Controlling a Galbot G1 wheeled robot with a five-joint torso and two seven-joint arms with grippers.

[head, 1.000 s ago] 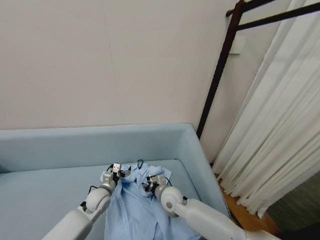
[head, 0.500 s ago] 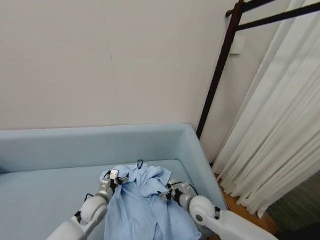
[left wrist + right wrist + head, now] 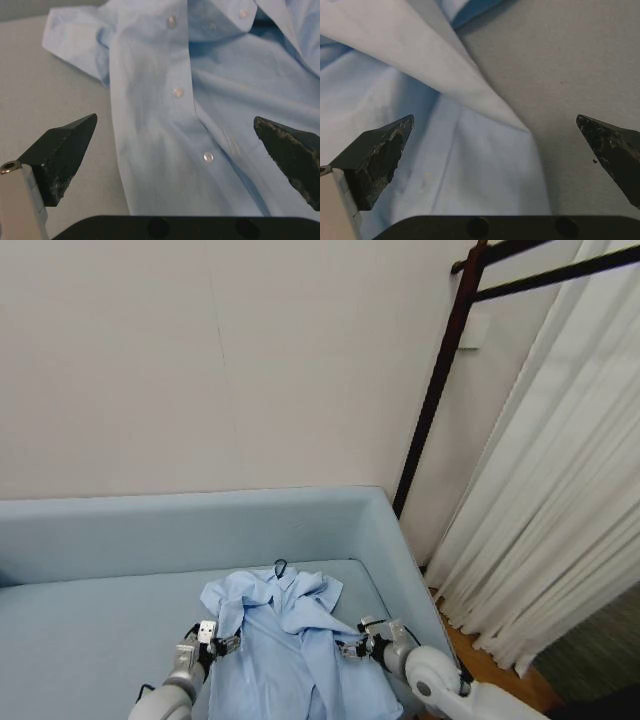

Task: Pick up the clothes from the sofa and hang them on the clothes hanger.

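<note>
Both arms drew back down the blue shirt [image 3: 285, 645]: left gripper [image 3: 174, 120] and right gripper [image 3: 495, 119] gape wide, empty, placket [image 3: 180, 95] between left fingers [image 3: 60, 155], cloth edge between right; limp, light, so we'd pinch its shoulders.

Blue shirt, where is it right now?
In the head view the blue shirt lies spread on the sofa seat toward its right end, between the open left gripper and open right gripper.
</note>
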